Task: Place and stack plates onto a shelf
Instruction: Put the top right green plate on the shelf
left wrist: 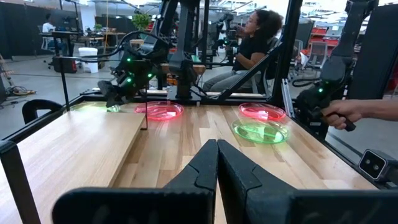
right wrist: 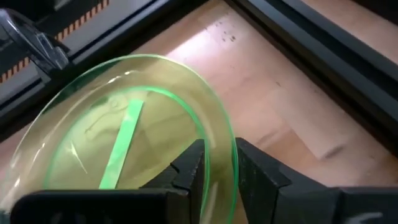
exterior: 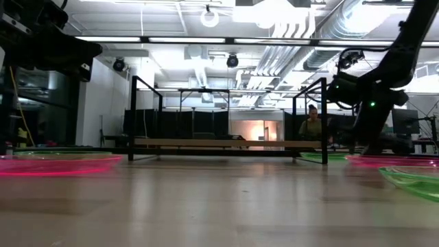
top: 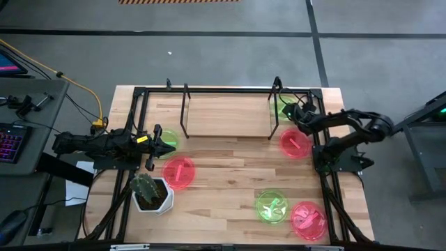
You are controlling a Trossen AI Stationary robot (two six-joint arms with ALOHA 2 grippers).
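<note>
The right claw (right wrist: 217, 163) straddles the rim of a green plate (right wrist: 124, 134): its two fingers stand narrowly apart, one inside the rim and one outside, and whether they press the rim or just bracket it cannot be told. In the high view this claw (top: 293, 111) sits in the upper right, at the right end of the shelf (top: 226, 115), with the green plate (top: 286, 108) showing just beside the shelf's right rods. Just below it in that view a pink plate (top: 295, 142) lies flat on the counter (top: 230, 188).

The shelf, a light-wood board with thin black rods, stands at the upper middle of the counter; no plate shows on the bare board.

At lower right, a green plate (top: 271, 206) and a pink plate (top: 307, 219) lie near each other on the counter.

The left claw (top: 166, 145) is at middle left, its fingers pressed together with nothing between them, as the left wrist view (left wrist: 216, 163) shows. A green plate (top: 167, 138) lies partly under it, and a pink plate (top: 179, 171) lies just below. A potted cactus (top: 148, 191) stands at lower left, near that pink plate.
</note>
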